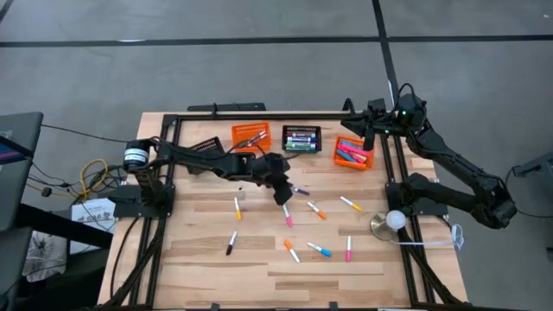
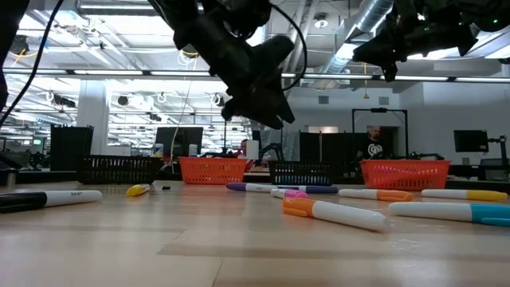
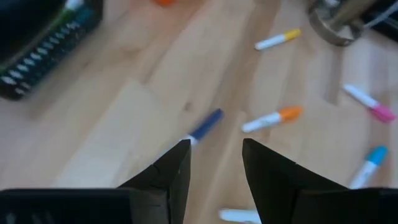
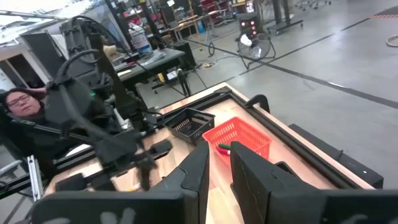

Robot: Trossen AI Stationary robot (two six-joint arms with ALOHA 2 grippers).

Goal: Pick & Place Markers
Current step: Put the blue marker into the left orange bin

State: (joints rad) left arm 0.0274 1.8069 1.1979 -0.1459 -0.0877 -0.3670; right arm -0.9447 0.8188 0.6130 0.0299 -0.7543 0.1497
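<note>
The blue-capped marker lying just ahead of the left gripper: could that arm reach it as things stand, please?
Probably yes: the left gripper hangs open above the blue-capped marker, with only bare wooden tabletop between them.

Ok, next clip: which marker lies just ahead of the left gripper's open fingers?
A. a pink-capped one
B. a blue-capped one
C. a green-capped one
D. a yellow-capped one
B: in the left wrist view the blue-capped marker lies on the table just beyond the left gripper, whose open fingers hold nothing.

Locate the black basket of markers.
In the high view the black basket sits at the table's far edge, centred between two orange baskets.
</note>
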